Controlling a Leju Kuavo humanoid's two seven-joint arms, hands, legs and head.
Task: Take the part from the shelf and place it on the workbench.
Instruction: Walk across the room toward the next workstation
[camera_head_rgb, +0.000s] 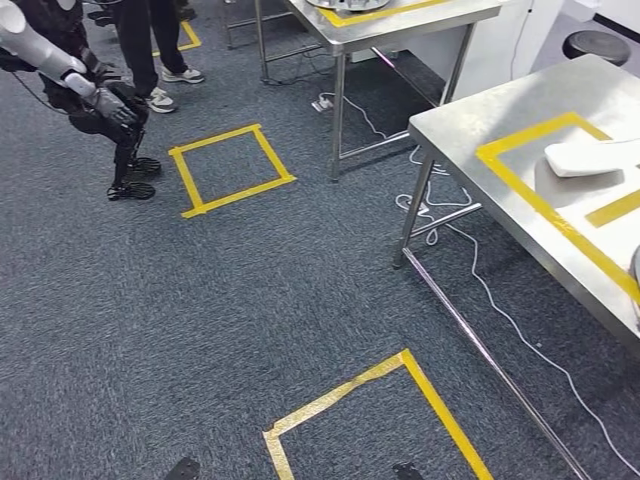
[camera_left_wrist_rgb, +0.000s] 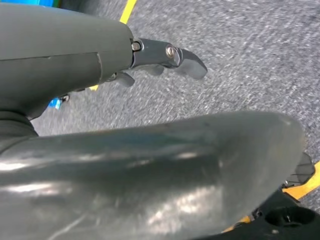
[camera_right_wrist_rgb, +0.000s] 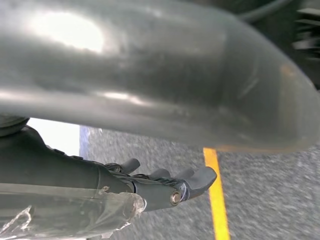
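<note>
A flat white part (camera_head_rgb: 585, 157) lies on the steel workbench (camera_head_rgb: 468, 125) at the right, inside a yellow tape outline. In the left wrist view my left hand (camera_left_wrist_rgb: 170, 55) hangs over the grey carpet, its dark fingers stretched out with nothing between them and the thick grey thumb (camera_left_wrist_rgb: 151, 175). My right hand (camera_right_wrist_rgb: 181, 182) in the right wrist view also hangs over carpet. Its fingers are extended and hold nothing, and its grey thumb (camera_right_wrist_rgb: 151, 70) is close to the camera.
A second steel table (camera_head_rgb: 377, 25) stands at the back. Yellow tape squares (camera_head_rgb: 230, 165) (camera_head_rgb: 377, 420) mark the carpet. Another robot (camera_head_rgb: 113, 110) and a person's legs (camera_head_rgb: 151, 50) are at the far left. White cables (camera_head_rgb: 483, 280) trail under the workbench.
</note>
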